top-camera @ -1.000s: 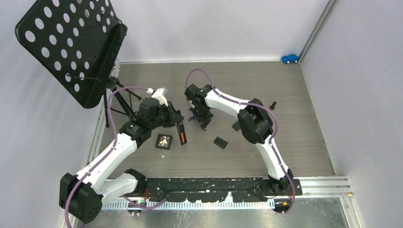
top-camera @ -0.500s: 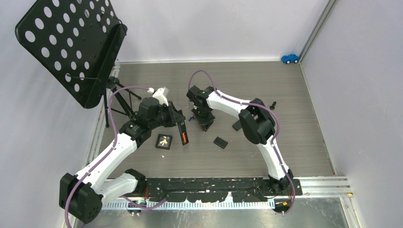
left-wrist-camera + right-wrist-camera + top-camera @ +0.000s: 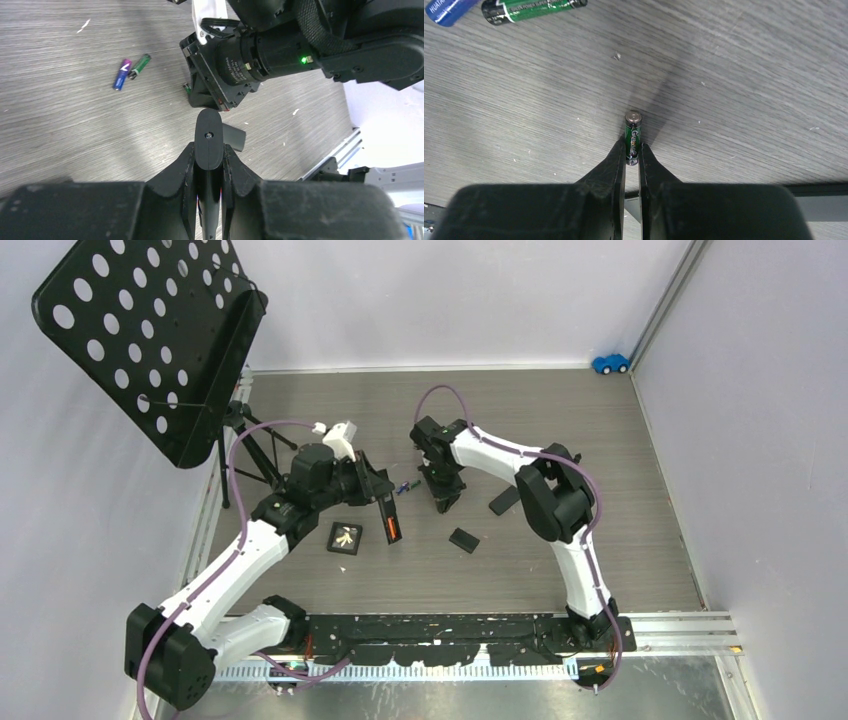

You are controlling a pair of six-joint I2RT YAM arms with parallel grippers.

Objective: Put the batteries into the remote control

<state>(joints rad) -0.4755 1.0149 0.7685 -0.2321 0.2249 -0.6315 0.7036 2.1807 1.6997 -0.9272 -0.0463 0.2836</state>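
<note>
Grey tabletop (image 3: pixel 749 75) lies below: the right jaws clamp a green battery (image 3: pixel 633 131), long axis in line with them. The remote (image 3: pixel 208 132), clamped in the left jaws, waits nearby to its left.

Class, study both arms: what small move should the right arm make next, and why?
Probably lift the right end effector and carry its green battery toward the remote. Its fingers pinch that battery down by the table, while the left end effector holds the remote up nearby.
</note>
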